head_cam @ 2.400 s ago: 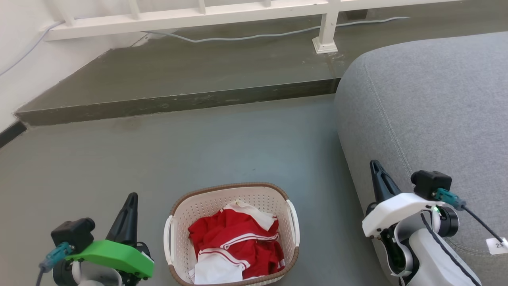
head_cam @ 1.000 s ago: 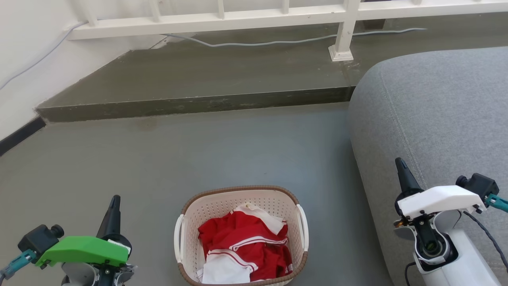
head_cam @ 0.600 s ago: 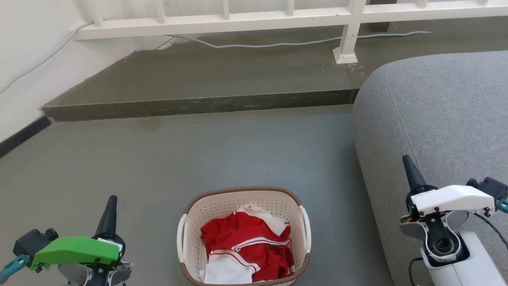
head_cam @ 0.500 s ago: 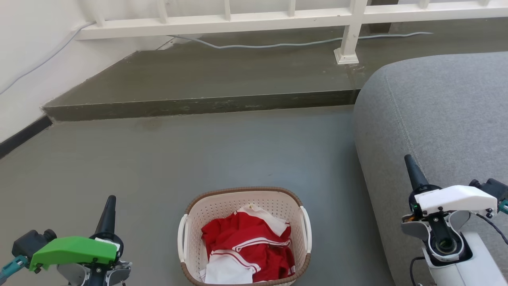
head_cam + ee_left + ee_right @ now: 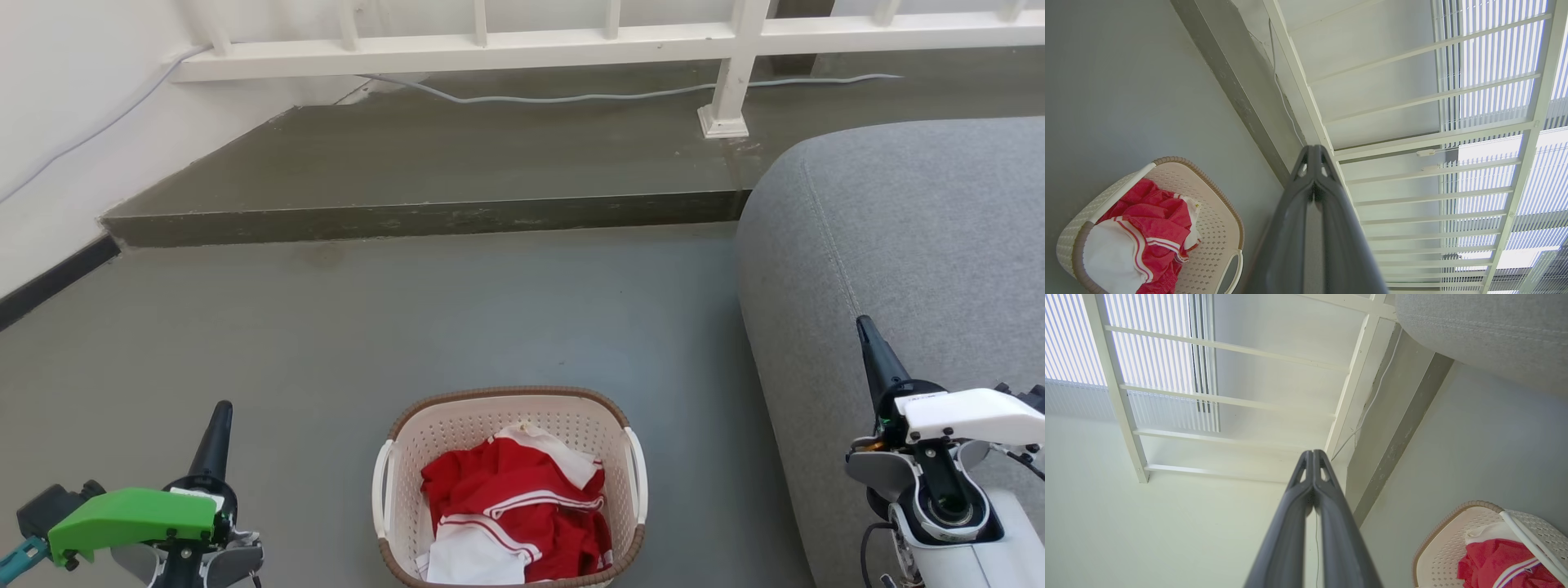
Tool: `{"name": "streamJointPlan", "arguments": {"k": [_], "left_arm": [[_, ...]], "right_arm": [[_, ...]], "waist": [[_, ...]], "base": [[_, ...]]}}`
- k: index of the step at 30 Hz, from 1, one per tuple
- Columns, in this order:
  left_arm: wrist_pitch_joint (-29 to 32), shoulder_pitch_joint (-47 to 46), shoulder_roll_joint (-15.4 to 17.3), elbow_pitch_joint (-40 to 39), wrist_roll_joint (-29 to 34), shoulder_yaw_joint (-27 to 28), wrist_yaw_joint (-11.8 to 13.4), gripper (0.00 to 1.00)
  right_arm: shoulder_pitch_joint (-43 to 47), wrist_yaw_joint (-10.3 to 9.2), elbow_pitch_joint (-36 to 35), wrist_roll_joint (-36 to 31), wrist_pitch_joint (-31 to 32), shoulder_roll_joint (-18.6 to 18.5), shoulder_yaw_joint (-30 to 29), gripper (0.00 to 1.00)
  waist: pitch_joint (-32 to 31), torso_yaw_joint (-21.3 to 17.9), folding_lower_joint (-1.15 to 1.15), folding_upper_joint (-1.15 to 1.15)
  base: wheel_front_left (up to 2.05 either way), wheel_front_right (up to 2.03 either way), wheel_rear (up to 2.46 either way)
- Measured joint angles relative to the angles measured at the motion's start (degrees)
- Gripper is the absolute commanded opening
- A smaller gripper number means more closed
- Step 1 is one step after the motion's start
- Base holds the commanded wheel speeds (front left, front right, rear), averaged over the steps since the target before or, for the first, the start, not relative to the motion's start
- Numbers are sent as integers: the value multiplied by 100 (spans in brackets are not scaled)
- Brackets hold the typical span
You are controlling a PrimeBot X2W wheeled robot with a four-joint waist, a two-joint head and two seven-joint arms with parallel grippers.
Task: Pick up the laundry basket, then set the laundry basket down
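1. A cream-white, perforated plastic laundry basket [image 5: 482, 425] with a brown woven-look rim is standing upright on the grey floor [image 5: 408, 310] directly in front of me, carrying crumpled red-and-white garments [image 5: 506, 490].
2. My green-cased left pincer [image 5: 221, 407] and white-cased right pincer [image 5: 861, 321] are hovering on either side of it, well apart from its white side handles [image 5: 379, 500]. Both are pressing their dark fingers together and gripping nothing.
3. I am judging that this flanking stance suits a two-armed hold, since the basket is looking too wide for one pincer. The scene is fitting arms about to reach in just as well as arms drawn clear of a basket set down.
4. Both pincers are pointing forward towards the white slatted railing [image 5: 522, 41], not down at the handles.
5. A rounded grey fabric sofa [image 5: 898, 245] is bulging near the basket's right side, and my right pincer is showing against its edge, so that arm's way in is looking crowded.
6. A dark raised concrete step [image 5: 424, 216] and a pale cable [image 5: 571, 96] are lying beyond, well clear.
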Motion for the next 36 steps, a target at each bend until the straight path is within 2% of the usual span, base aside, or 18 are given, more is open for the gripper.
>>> {"name": "streamJointPlan", "arguments": {"k": [19,36], "left_arm": [[356,-12,-116,-1,-1162,348,-9,0],[368,-36,-123,-3,-1195,356,-19,0]], "right_arm": [[119,236,-167,1295,358,102,-568,0],[121,236,-182,1327,374,105,-589,0]], "waist": [[-53,128,0,0],[-53,129,0,0]], "base": [[0,0,0],[0,0,0]]}}
